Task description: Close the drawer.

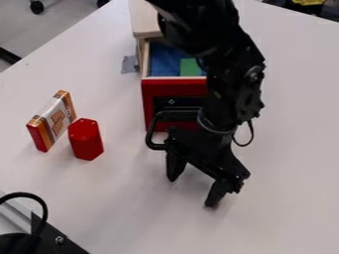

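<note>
- Black cable (pixel 45 211) in front of the drawer (pixel 151 93), to its left
- Gripper (pixel 196 179) before the drawer, jaws apart
- Drawer open on the bench (pixel 285 149), green piece (pixel 190 68) inside
- Red block (pixel 85 141) left of it

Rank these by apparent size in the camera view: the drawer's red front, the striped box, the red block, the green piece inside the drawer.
Largest to smallest:
red front
striped box
red block
green piece

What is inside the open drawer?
The drawer shows a blue surface, perhaps cloth, and a green piece near its front. The arm hides part of the picture-right side; what lies there can't be told.
</note>
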`<state>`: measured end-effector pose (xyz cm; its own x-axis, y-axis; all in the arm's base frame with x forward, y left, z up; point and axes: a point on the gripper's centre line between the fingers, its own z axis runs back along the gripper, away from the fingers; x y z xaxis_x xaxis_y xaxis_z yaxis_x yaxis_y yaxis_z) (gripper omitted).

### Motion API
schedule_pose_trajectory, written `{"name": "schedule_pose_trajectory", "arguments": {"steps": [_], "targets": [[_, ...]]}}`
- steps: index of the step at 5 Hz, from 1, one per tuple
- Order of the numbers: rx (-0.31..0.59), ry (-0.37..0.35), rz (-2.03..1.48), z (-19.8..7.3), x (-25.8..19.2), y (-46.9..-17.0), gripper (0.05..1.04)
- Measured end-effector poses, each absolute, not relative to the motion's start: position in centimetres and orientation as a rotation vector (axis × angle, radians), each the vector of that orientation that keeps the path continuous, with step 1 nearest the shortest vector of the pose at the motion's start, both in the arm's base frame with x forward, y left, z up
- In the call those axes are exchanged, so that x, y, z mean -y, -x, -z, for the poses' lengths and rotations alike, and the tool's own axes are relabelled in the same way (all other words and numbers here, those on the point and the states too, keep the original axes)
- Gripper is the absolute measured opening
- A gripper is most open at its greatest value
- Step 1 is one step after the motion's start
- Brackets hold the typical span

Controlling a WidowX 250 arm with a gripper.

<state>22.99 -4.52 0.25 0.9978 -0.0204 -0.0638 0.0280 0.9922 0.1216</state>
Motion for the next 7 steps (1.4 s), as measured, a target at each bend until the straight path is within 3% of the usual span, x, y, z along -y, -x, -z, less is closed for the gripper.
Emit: {"name": "schedule_pose_trajectory", "arguments": {"steps": [3,7], "targets": [[-0.051,-0.088,-0.029,-0.1,4.3,-23.6,1.000],[0.017,0.039,-0.021,-4.6,6.9,-24.4,1.001]]}}
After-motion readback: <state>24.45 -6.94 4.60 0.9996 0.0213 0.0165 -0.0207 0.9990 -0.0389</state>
